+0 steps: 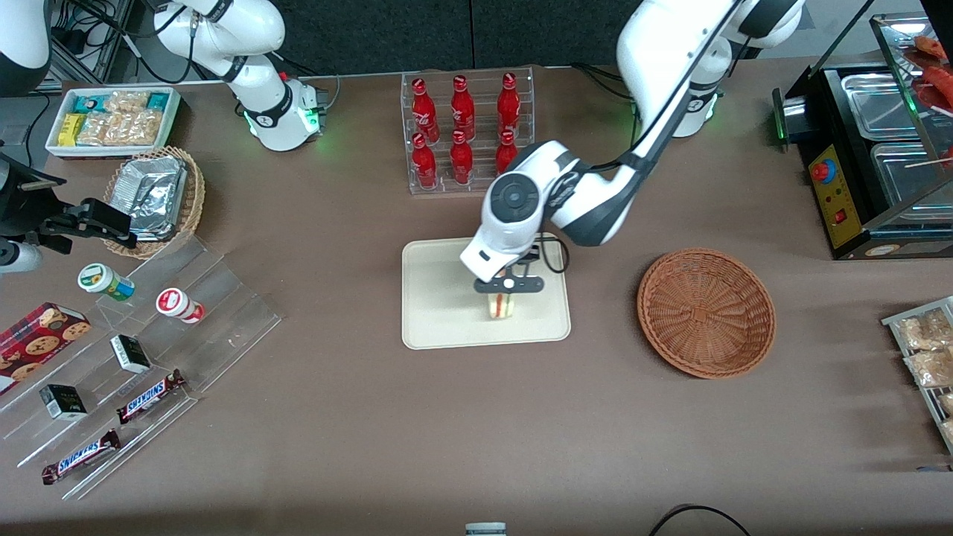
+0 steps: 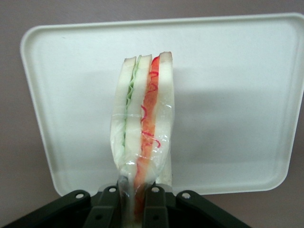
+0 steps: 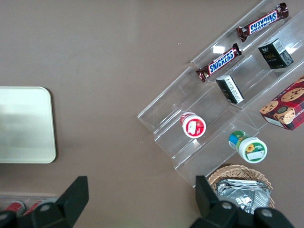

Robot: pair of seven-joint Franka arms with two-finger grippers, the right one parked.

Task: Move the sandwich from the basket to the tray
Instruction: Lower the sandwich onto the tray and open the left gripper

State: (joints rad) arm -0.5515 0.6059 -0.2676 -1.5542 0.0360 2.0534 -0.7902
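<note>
My left gripper (image 1: 503,292) hangs over the middle of the cream tray (image 1: 432,320), shut on the sandwich (image 1: 500,305). In the left wrist view the sandwich (image 2: 142,128) is a plastic-wrapped wedge of white bread with green and red-orange layers, its narrow end pinched between the black fingers (image 2: 156,209) of the gripper (image 2: 135,202), above the tray (image 2: 228,95). The reddish-brown wicker basket (image 1: 706,312) stands empty beside the tray, toward the working arm's end of the table. Whether the sandwich touches the tray floor I cannot tell.
A clear rack of red bottles (image 1: 465,130) stands farther from the front camera than the tray. Toward the parked arm's end are a tan basket of foil packets (image 1: 158,197), a white snack bin (image 1: 112,119) and acrylic steps (image 1: 149,357) with snacks. A black food warmer (image 1: 871,156) is at the working arm's end.
</note>
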